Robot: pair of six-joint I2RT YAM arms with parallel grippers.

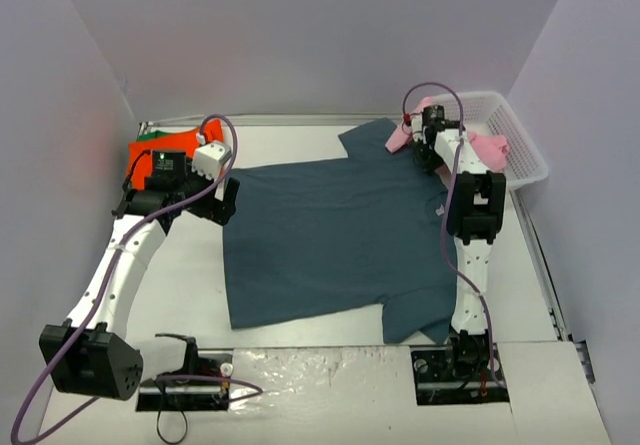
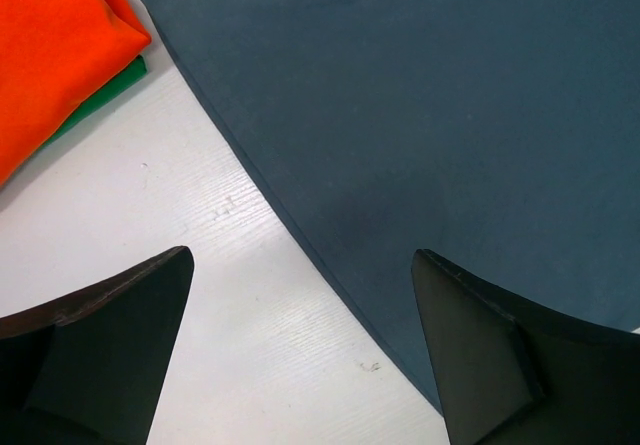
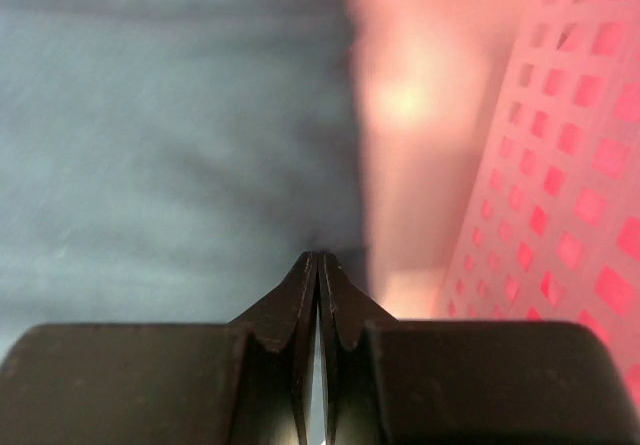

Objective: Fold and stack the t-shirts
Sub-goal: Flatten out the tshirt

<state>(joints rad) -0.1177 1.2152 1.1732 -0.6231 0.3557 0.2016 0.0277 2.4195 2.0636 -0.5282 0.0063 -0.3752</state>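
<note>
Your left gripper (image 2: 300, 265) hangs released over the blue shirt's (image 1: 335, 240) 9 o'clock edge. The shirt lies flat mid-table (image 1: 190, 285). The fold's grab looks next: come down straddling that edge, pinch both layers and lift low. Your right gripper (image 3: 318, 260) is clenched at 1 o'clock, with nothing seen between its tips. Count four shirts: one blue, one orange (image 1: 150, 163) on one green (image 2: 110, 90) at 10 o'clock, and one pink (image 1: 490, 147) at the one basket (image 1: 525, 160) at 2 o'clock.

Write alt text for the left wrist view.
The left gripper, jaws wide open, hovers over the white table at the edge of a spread slate-blue t-shirt. At upper left, a folded orange-red t-shirt lies on a green t-shirt.
</note>
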